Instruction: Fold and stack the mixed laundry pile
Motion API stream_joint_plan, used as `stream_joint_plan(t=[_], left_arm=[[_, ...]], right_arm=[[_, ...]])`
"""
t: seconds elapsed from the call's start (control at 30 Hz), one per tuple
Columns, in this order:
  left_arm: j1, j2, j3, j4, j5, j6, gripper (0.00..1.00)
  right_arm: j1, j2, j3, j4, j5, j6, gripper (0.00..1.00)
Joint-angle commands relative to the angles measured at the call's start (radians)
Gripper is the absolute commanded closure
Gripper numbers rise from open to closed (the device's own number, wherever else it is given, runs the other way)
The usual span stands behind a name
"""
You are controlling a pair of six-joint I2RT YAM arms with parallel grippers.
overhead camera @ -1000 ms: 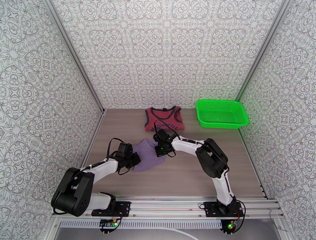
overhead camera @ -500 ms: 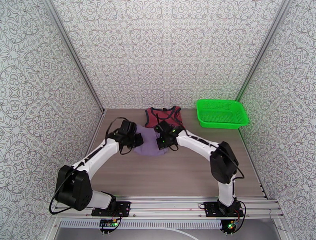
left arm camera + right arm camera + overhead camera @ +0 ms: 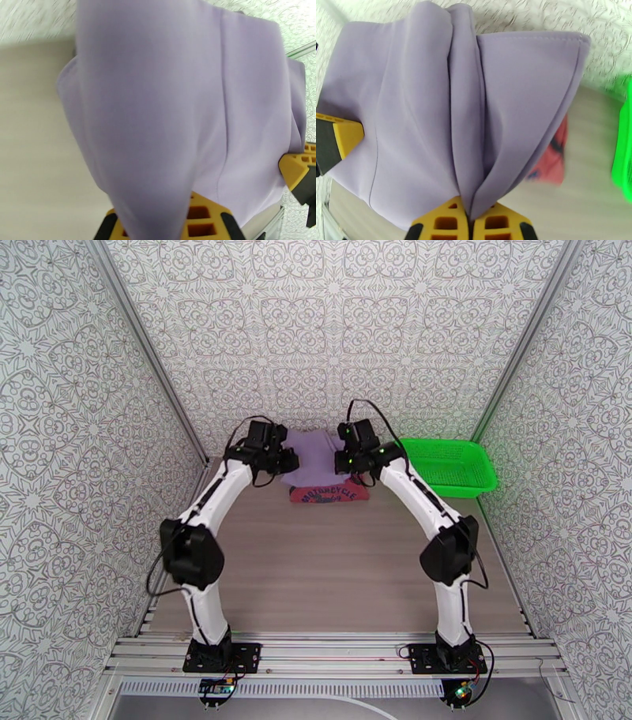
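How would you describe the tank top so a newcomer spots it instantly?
Look to the far edge of the table, by the back wall, just left of the green basket. The tank top lies there, partly hidden by the lavender garment. It is the dark red piece with printed lettering.

White-shelled left arm [image 3: 215,496] and right arm [image 3: 415,496], black joints, black cables, yellow honeycombed jaws.

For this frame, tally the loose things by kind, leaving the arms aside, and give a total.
Garments: 2 (lavender garment, red tank top)
Baskets: 1 (green basket)
Total: 3
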Motion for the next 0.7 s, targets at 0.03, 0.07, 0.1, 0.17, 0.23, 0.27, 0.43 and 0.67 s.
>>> stream_joint_plan(t=[0.03, 0.07, 0.1, 0.17, 0.23, 0.27, 0.43, 0.67], left_arm=[[0.045, 0.199, 0.213, 0.060, 0.114, 0.063, 1.00], [0.046, 0.263, 0.264, 0.062, 0.119, 0.069, 1.00], [0.048, 0.319, 0.324, 0.062, 0.128, 0.078, 1.00], [0.050, 0.420, 0.423, 0.067, 0.134, 0.081, 1.00], [0.055, 0.516, 0.513, 0.058, 0.148, 0.066, 1.00], [0.060, 0.565, 0.546, 0.054, 0.156, 0.048, 1.00], [0.073, 0.705, 0.574, 0.086, 0.182, -0.002, 1.00], [0.084, 0.768, 0.576, 0.075, 0.188, -0.016, 0.50]], right_arm=[[-0.041, 0.138, 0.200, 0.002, 0.002, -0.062, 1.00], [-0.046, 0.158, 0.219, 0.019, 0.008, -0.061, 1.00], [-0.052, 0.177, 0.233, 0.045, 0.016, -0.059, 1.00], [-0.061, 0.206, 0.242, 0.098, 0.020, -0.048, 1.00], [-0.069, 0.243, 0.242, 0.127, 0.023, -0.031, 1.00], [-0.073, 0.263, 0.242, 0.134, 0.022, -0.019, 1.00], [-0.080, 0.336, 0.179, 0.158, 0.026, 0.023, 1.00], [-0.099, 0.382, 0.065, 0.171, 0.083, 0.081, 1.00]])
